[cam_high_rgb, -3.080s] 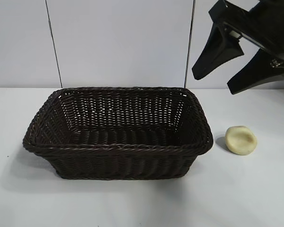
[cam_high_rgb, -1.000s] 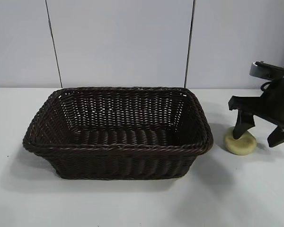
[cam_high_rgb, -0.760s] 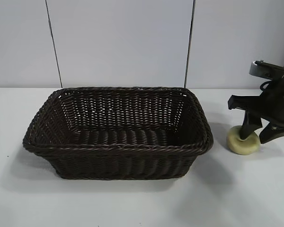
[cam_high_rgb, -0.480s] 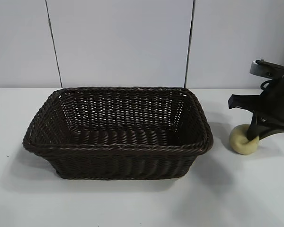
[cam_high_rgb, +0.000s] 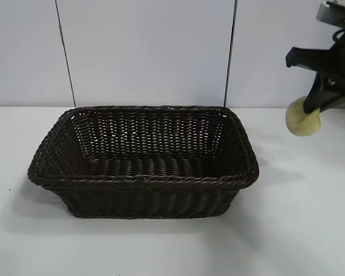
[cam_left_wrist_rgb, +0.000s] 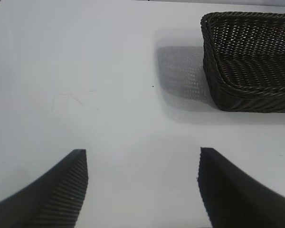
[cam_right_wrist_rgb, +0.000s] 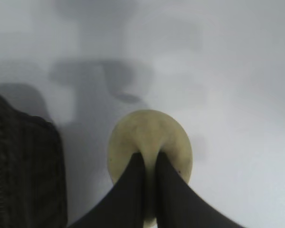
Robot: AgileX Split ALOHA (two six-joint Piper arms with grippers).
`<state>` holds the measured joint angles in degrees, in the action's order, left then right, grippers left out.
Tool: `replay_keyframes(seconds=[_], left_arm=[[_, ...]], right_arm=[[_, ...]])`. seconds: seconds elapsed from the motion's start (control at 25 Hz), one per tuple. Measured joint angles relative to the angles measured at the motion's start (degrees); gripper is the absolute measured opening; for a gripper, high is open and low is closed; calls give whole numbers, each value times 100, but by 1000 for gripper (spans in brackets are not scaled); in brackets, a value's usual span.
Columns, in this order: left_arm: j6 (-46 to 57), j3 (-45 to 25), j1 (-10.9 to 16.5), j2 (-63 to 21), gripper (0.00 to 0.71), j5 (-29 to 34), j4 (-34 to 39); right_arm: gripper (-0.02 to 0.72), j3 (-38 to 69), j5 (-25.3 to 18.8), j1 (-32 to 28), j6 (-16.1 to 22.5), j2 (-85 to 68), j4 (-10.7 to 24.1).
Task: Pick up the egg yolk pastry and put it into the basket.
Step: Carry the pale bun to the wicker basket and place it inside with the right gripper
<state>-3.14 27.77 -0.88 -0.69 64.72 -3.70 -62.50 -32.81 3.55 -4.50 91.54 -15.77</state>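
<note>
Egg yolk pastry (cam_high_rgb: 302, 119): pale yellow, rounded, pinched at its edge between the right claw's two black fingers; it hangs just below the fingertips, clear of the table, tipped so its broad face shows in the right wrist view (cam_right_wrist_rgb: 149, 142).
Right gripper (cam_high_rgb: 315, 109): fingers pressed almost together with only the pastry's rim between them, well above the tabletop at the right edge of the exterior view; in its wrist view the two fingertips (cam_right_wrist_rgb: 133, 171) run side by side into the pastry's near edge.
Basket (cam_high_rgb: 142, 179): dark brown wicker, rectangular, braided rim, standing on the table below the claw and off to its left in the exterior view, apart from claw and pastry; one corner shows in the right wrist view (cam_right_wrist_rgb: 23, 166).
Left gripper (cam_left_wrist_rgb: 142, 190): fingers spread wide over bare table, holding nothing, the basket (cam_left_wrist_rgb: 249, 61) ahead of it, off to one side.
Table (cam_high_rgb: 299, 230): white, plain; the claw's shadow lies on it beyond the pastry in the right wrist view.
</note>
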Motion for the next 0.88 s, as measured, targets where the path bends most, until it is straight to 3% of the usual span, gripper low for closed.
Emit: replay_keyframes(seconds=[0.4,0.88], left_arm=[[6,0,0,0,487,0,0],[6,0,0,0,487,0,0]], right_arm=[[30,-25,-50,1196,0,-374,-183],[30,-26,587,2823,0,-264,-266]])
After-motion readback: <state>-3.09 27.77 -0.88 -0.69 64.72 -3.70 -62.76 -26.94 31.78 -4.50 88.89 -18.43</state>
